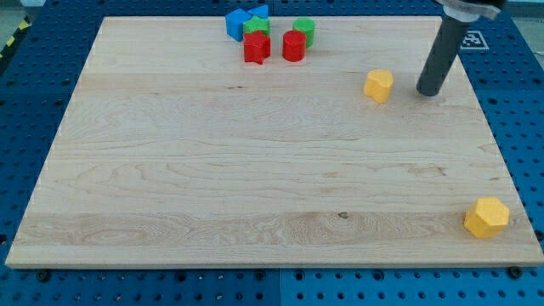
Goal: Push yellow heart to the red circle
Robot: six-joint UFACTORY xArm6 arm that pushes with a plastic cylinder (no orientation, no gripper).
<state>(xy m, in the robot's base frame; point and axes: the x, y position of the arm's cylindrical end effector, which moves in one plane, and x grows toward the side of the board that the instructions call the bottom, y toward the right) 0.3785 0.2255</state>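
The yellow heart [379, 85] lies at the view's upper right on the wooden board [212, 161]. The red circle [293, 46] stands near the view's top, up and to the left of the heart, well apart from it. My tip [428, 91] rests on the board just right of the yellow heart, with a small gap between them. The rod rises from it toward the view's top right.
Clustered around the red circle are a red star [256, 48], a green circle [304, 30], a green block [257, 27] and two blue blocks [237, 23]. A yellow hexagon [486, 217] sits at the board's lower right corner.
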